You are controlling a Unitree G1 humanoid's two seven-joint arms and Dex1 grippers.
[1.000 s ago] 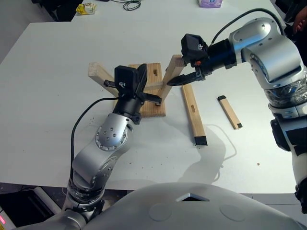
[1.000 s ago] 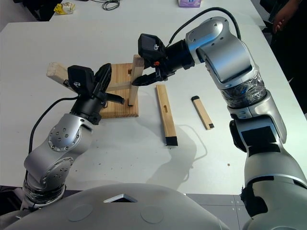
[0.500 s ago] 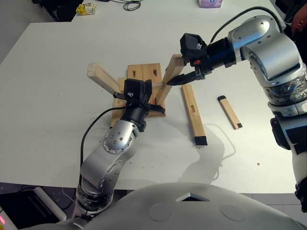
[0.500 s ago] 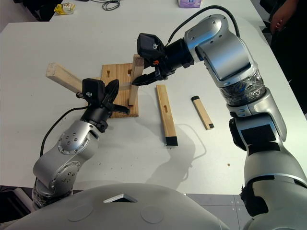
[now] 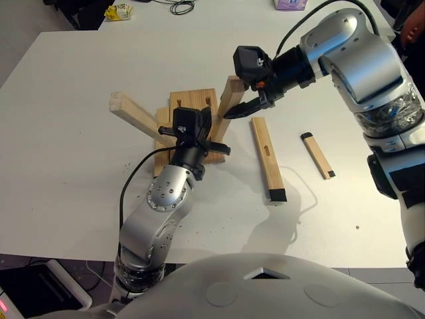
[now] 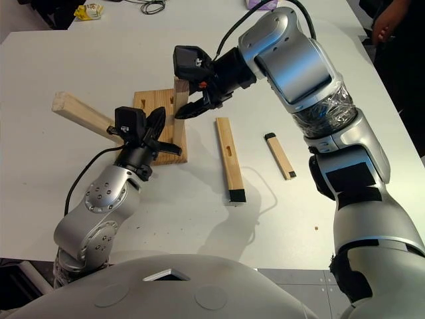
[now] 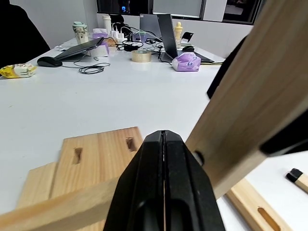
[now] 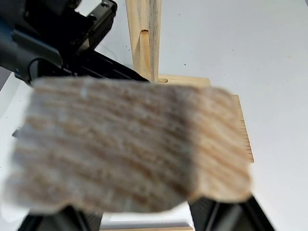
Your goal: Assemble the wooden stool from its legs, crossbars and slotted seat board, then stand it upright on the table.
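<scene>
Seating the two-leg frame into the slotted seat board

Nearest me, my left gripper (image 7: 163,138) has its fingers pressed together to a thin seam, low over the crossbar (image 7: 57,211); I cannot tell if it pinches anything. The spare leg (image 5: 267,156) and short crossbar (image 5: 317,154) lie loose on the table (image 5: 80,73) to the right. Beyond the left gripper, the seat board (image 5: 192,100) lies flat with its slots showing, and the slanted leg (image 5: 133,116) leans out to the left. Farthest out, my right gripper (image 5: 238,110) is clamped on the upright leg (image 5: 228,98) near its top. I'd steady the crossbar with the left, line the leg foot up over its slot, then press straight down without twisting, or the board may skid.
</scene>
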